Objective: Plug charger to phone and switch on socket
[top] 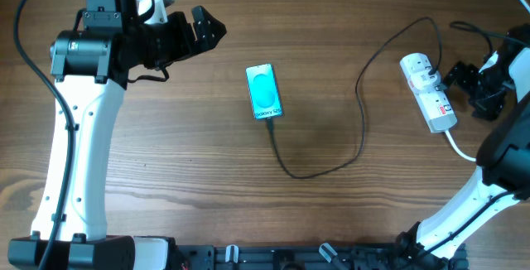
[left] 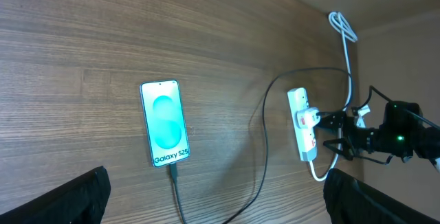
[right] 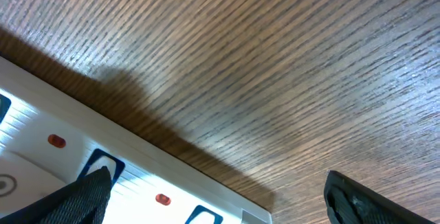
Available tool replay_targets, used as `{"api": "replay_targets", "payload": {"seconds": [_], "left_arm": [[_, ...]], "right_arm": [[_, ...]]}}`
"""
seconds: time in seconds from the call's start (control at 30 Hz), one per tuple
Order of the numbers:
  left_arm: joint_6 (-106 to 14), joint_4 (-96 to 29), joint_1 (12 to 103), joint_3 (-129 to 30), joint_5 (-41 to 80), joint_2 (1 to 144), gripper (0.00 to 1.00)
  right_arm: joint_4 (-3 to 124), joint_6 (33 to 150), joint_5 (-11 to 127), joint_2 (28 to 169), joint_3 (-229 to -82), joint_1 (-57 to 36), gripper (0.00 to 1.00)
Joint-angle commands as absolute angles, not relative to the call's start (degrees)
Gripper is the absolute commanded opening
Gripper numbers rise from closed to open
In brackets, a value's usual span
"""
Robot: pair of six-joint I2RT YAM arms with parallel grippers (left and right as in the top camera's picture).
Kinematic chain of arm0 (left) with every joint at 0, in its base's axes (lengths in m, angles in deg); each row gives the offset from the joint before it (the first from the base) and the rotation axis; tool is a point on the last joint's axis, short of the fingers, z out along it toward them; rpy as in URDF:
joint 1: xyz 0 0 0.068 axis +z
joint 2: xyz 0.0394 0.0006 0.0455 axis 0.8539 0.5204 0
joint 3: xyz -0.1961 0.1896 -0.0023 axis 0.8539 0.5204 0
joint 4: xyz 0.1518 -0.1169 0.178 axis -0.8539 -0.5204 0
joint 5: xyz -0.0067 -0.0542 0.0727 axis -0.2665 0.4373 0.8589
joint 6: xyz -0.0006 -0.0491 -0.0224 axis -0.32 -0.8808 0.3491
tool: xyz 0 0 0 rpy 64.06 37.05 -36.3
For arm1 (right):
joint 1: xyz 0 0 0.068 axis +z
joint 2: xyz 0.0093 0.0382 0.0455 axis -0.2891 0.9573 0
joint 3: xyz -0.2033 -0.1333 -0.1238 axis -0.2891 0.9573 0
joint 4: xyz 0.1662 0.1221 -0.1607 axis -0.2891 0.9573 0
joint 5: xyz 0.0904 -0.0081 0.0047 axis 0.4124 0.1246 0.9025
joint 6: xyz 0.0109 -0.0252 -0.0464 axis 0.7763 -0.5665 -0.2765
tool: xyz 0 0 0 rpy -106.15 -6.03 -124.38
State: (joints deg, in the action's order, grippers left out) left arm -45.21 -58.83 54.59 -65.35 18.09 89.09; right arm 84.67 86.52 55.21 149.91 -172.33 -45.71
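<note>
The phone (top: 264,92) has its cable (top: 361,129) in, so my right gripper (top: 464,88) hovers released by the power strip (top: 431,96) far right; left gripper (top: 210,26) released too.

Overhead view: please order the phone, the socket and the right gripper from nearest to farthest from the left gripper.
1. phone, in the middle, closest to the left gripper.
2. socket, on the right side.
3. right gripper, just beyond the socket, near the right edge.

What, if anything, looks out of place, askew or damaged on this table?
Nothing stands out. The phone lies flat and whole. The charger runs in a loose loop from the phone's text end to the socket, which sits slightly slanted. No spill or damage shows.
</note>
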Motion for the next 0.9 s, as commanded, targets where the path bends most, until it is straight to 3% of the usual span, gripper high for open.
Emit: {"api": "replay_targets", "payload": {"seconds": [0.0,0.87], "left_arm": [[-44.69,-58.70,54.52,-65.72,18.61,88.68,1.00],[-44.69,-58.72,54.52,-65.72,18.61,88.68,1.00]], "right_arm": [[84.91,85.15,56.56,151.82,-173.60,-46.15,1.00],[84.10,82.17,61.61,151.84,-170.96,-46.35,1.00]]}}
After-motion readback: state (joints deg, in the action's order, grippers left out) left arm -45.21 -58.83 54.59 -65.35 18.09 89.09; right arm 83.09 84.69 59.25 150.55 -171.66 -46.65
